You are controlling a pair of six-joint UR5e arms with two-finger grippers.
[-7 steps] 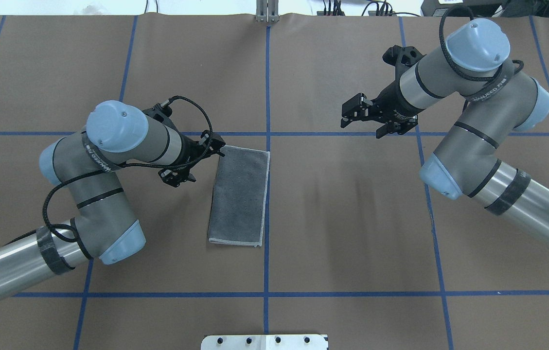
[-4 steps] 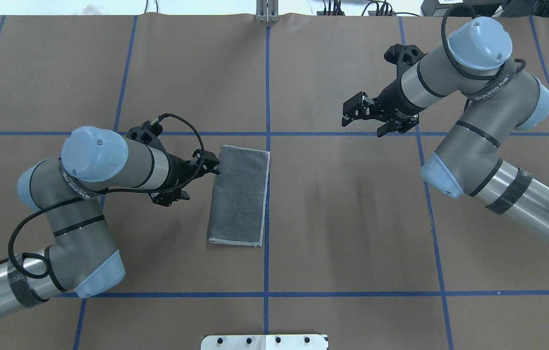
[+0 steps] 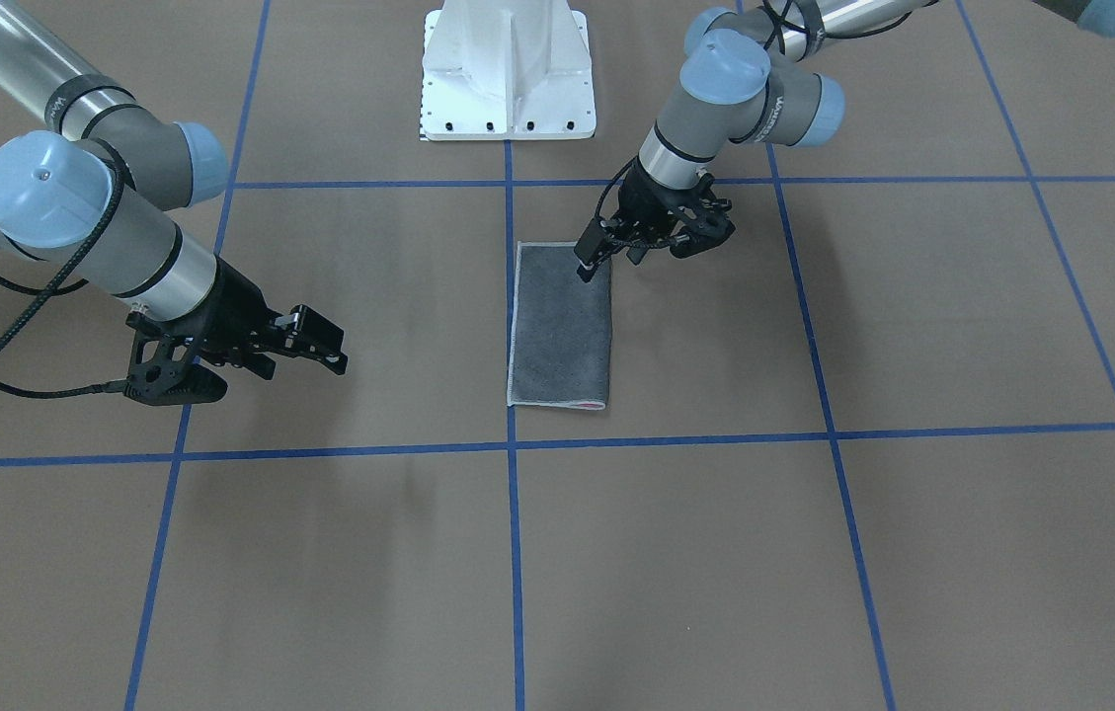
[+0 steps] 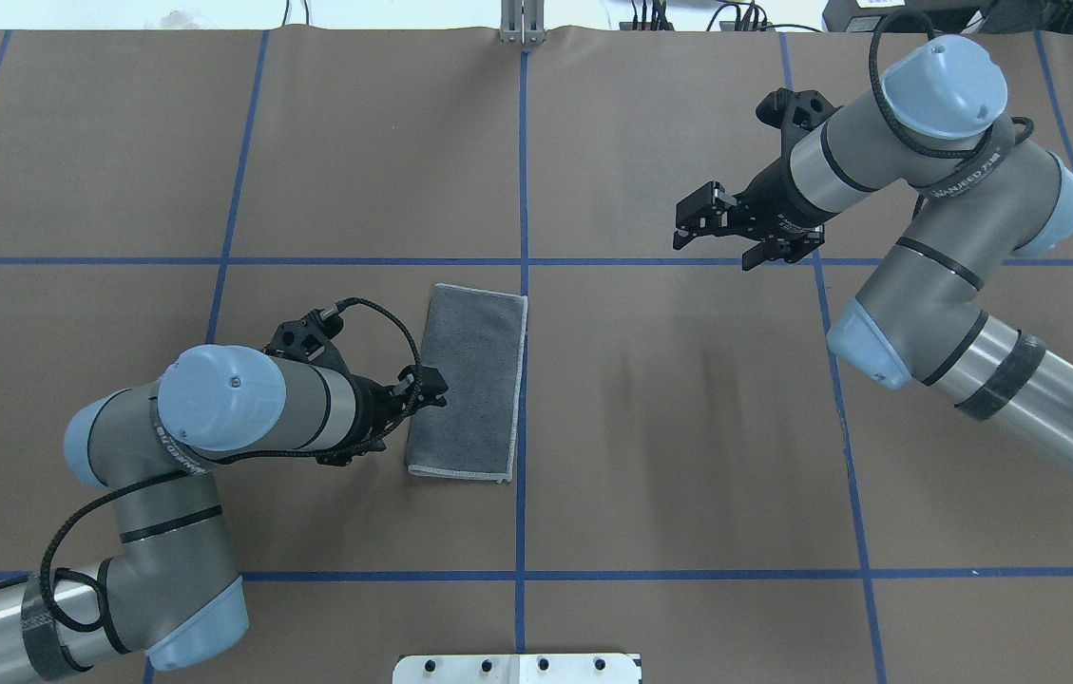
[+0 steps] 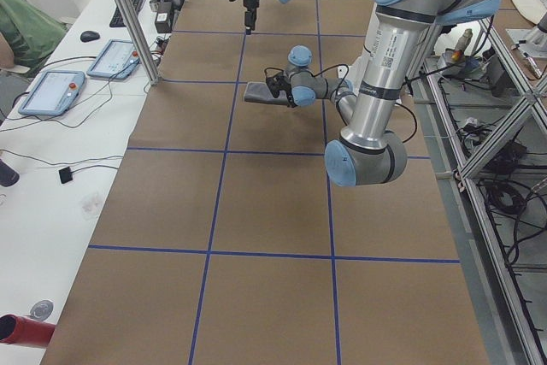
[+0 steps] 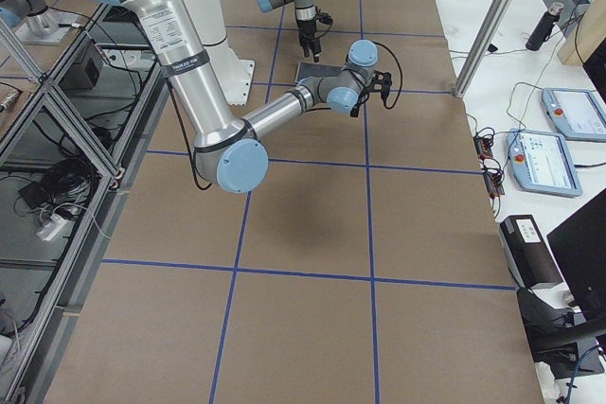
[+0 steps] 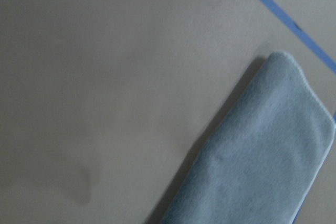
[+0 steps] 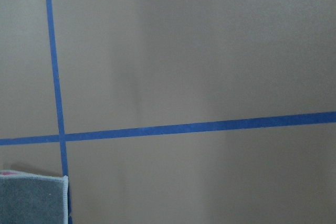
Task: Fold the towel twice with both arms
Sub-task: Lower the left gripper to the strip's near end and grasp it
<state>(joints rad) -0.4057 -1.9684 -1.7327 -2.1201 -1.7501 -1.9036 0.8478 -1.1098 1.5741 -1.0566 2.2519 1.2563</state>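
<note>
**Towel position.** The towel point(image 4: 469, 380) lies flat on the table point(image 4: 688, 427) as a narrow rectangle, grey face up. Its stitched long edge runs beside the central blue tape line point(image 4: 523, 171), and its plain folded edge faces the robot's left. The front-facing view shows a sliver of pink at the short end farthest from the robot. Judged from this layout, the first fold is complete and the second is not yet made.

**Left tool.** The left tool point(image 4: 398, 418) is low at the folded edge, near the end closest to the robot, with its fingers spread. One finger point(image 3: 584, 263) lies over that corner. The views do not show whether it touches the cloth. The placement suits a pinch on this corner, so that the near end can be carried over the far end.

**Right tool.** The right tool point(image 4: 717, 233) hangs above bare table, well apart from the towel, with its fingers spread and nothing between them. It is probably parked to keep clear. For a two-arm fold, it would have to come to the stitched-side corner of the same end.
</note>
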